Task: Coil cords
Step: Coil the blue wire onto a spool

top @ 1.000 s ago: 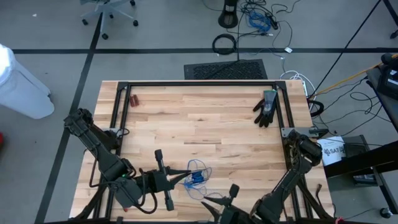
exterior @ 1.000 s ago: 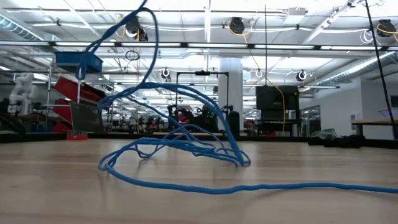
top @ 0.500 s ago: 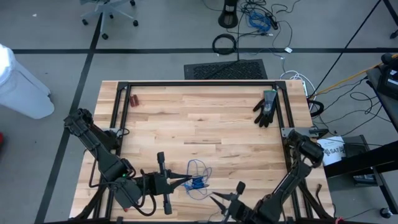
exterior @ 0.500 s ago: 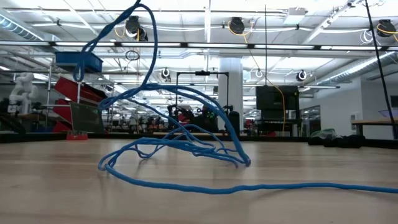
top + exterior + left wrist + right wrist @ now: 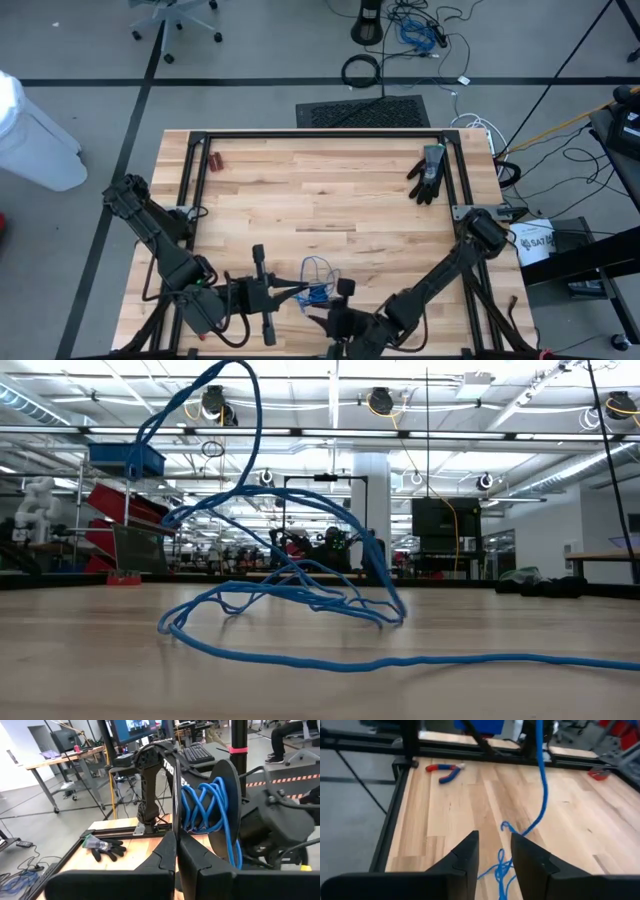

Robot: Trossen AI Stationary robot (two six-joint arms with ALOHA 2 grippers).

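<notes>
While my left end effector [image 5: 296, 292] sits near the front edge of the bench [image 5: 330, 190], its fingers [image 5: 170, 852] are pressed together, as its own wrist view shows. Just beyond them that view shows blue cord wound against a dark disc-shaped part; from overhead I only see a small blue tangle there. I can't tell whether the left fingers actually pinch a strand.

My right end effector [image 5: 335, 303] is just beside that tangle on the right, also at the front edge. Its fingers [image 5: 465, 855] stand slightly spread with a gap between them, nothing in it. Past them I see the cord [image 5: 318, 282] running up from loose loops lying on the wood.

The low view shows neither end effector, but gives the cord's shape best: the cord [image 5: 290, 595] lies in a loose heap on the bench, one loop rising high, one strand trailing off along the wood.

Farther out, the right wrist view catches red-handled pliers [image 5: 445, 770] near the bench frame; from overhead they are a small mark at the front left corner [image 5: 216, 159]. A black glove [image 5: 428, 174] lies at the far right, also seen from the left wrist [image 5: 103, 847].
</notes>
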